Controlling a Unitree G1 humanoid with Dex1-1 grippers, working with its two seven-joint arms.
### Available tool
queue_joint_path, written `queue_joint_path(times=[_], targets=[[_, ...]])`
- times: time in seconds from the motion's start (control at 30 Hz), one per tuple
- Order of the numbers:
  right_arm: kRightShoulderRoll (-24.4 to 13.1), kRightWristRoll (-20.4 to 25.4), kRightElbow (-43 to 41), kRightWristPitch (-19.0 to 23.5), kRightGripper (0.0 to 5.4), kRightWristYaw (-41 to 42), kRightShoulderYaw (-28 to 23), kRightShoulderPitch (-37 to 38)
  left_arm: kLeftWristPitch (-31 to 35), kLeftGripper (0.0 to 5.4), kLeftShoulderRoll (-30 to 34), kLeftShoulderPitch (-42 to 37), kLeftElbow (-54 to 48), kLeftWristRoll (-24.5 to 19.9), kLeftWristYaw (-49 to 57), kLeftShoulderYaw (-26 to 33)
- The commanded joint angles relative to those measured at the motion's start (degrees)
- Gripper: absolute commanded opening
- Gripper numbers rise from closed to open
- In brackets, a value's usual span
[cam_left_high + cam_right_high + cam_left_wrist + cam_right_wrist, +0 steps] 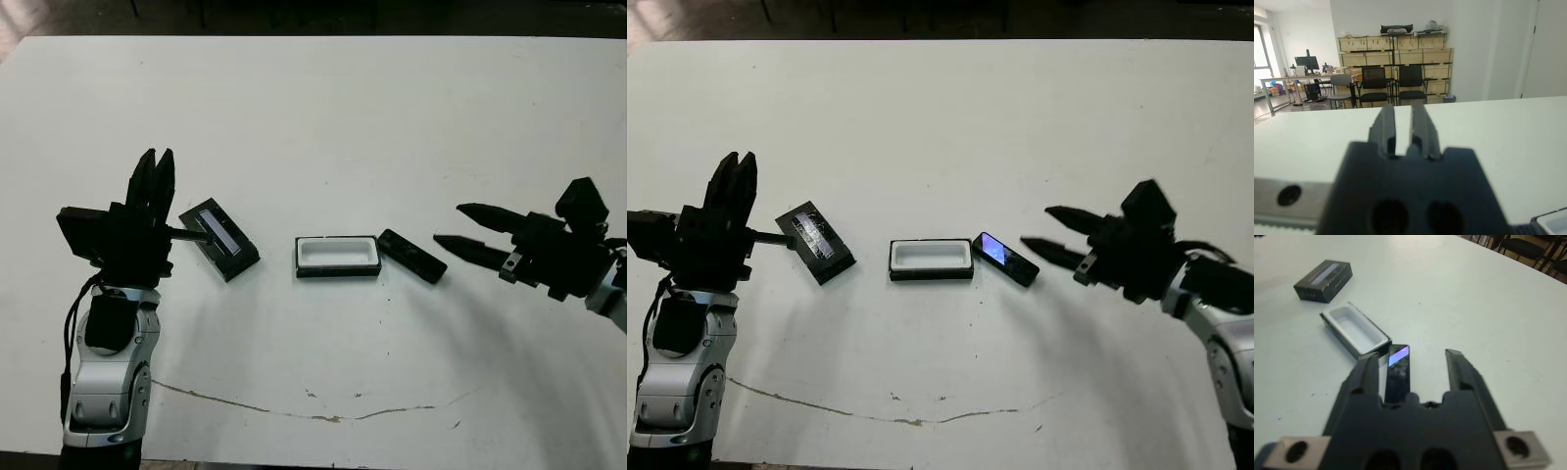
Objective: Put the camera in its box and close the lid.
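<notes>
Nearest our head camera, along the table's [323, 117] near edge, runs a thin brownish crack [294, 409]. Past it, about midway across the table, our three task things lie in a row.

At the middle sits the box [337, 256], open side up, its white lining showing, long sides parallel to the near edge. Just beside its right end lies the camera [1004, 259], flat on the table and slanted, with its near end pointing toward the table's right near corner. One corner of it seems to touch the box, though we cannot be sure. A bluish patch shines near its box-side end. Toward the table's left edge, apart from the box, lies the lid [220, 238], turned at an angle, its pale strip facing up.

Our right claw [453, 227] hangs low, right of the camera, its two fingers spread wide and pointing at it, gripping nothing. In our right wrist view the camera lies between those fingers but nearer one of them [1364, 377], with the box and lid farther on.

Our left claw [155, 174] stands just left of the lid, fingers pointing toward the far edge. They sit close together with a narrow slit between them, and nothing is in it.
</notes>
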Motion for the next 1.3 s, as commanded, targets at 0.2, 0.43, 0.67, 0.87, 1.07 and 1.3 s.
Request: queue_joint_path(times=[0.2,0.43,0.67,0.87,1.07,1.3], targets=[[-0.2,-2.2,0.4,-0.6,4.32,-0.6,2.9,2.2,1.0,0.00,0.8,1.4,0.2,0.5,0.1,0.2],[0.1,-2.9,0.0,-0.6,5.39,-1.9,3.6,2.7,0.3,0.00,1.1,1.5,0.6,0.7,-0.1,0.4],[0.5,-2.6,1.4,-0.6,5.39,-1.8,4.4,2.5,0.7,0.00,1.2,1.3,0.6,0.4,-0.2,0.4],[0.7,-2.2,1.8,1.9,5.39,-2.7,5.7,2.5,0.6,0.00,1.4,1.2,0.9,0.3,-0.2,0.5],[1.4,-2.8,3.5,2.1,5.39,-2.7,6.9,2.7,0.7,0.00,1.4,1.4,0.7,0.2,-0.1,0.4],[2.7,-4.0,4.9,2.3,5.09,-3.9,8.5,3.6,0.5,0.00,1.6,1.5,0.9,0.1,-0.4,0.5]])
